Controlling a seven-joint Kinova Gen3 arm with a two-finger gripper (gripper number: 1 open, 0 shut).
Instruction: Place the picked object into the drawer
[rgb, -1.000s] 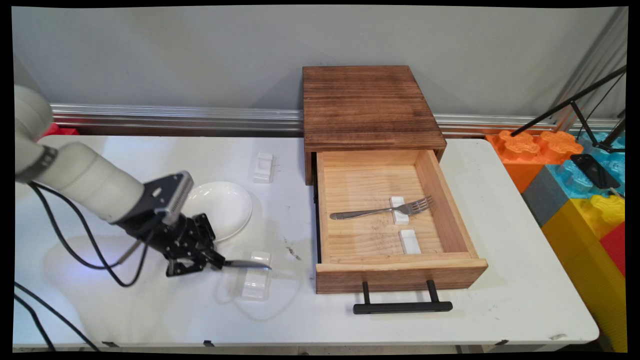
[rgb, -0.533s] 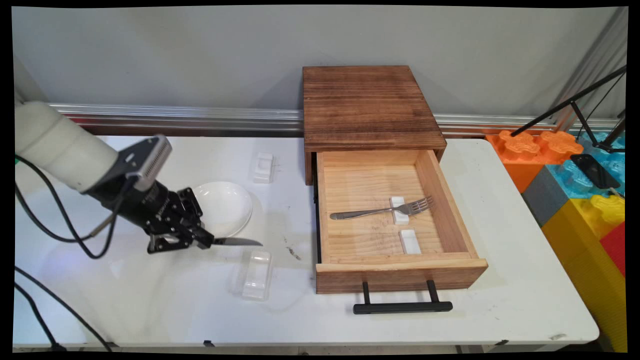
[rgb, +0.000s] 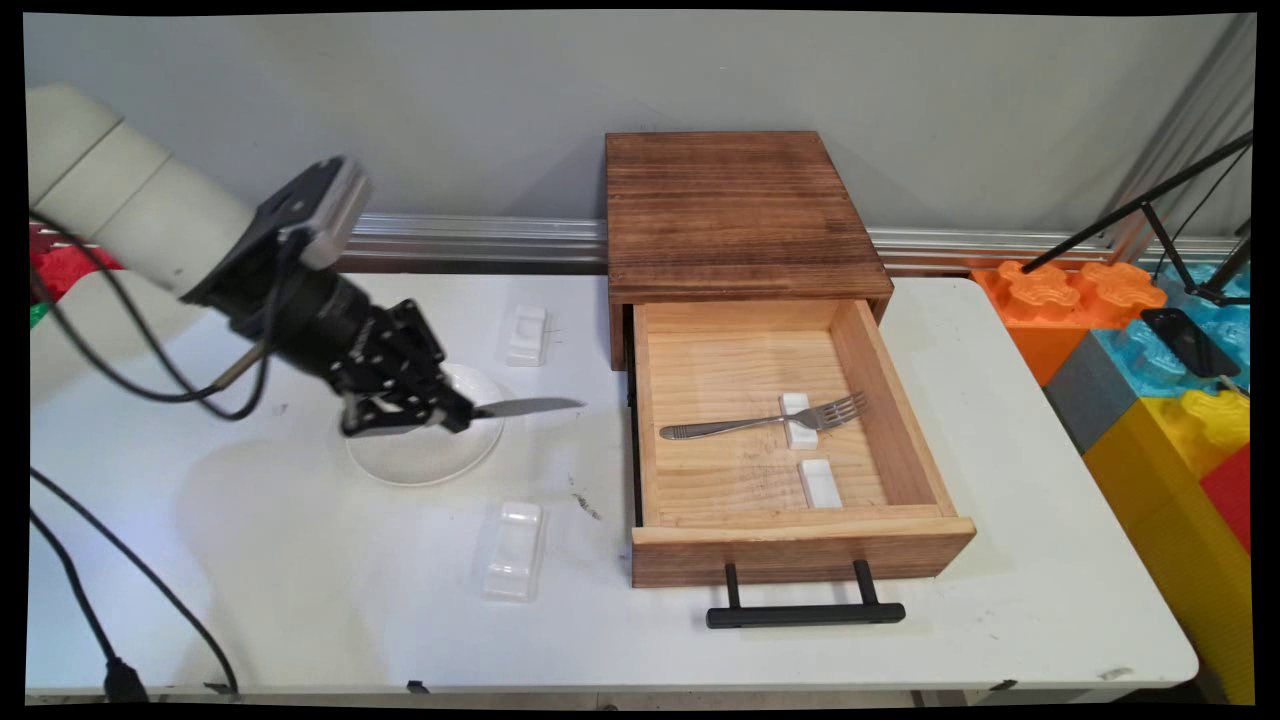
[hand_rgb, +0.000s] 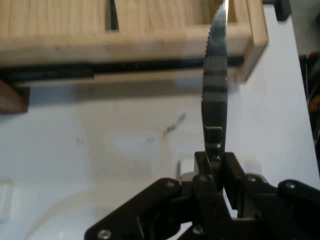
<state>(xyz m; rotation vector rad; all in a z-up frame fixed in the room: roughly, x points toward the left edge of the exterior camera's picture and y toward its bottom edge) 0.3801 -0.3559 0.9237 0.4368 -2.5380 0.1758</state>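
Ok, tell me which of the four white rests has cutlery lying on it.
The far rest in the drawer: the fork lies across it. The other three are bare.

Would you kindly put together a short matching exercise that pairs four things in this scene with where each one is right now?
Things:
1. knife
2. fork
3. white plate
4. clear plastic holder

Places:
A. lying inside the open drawer
B. on the table, partly hidden under the gripper
C. clamped between the fingers, blade pointing toward the drawer
D. on the table near its front edge, left of the drawer

Pairs: 1-C, 2-A, 3-B, 4-D
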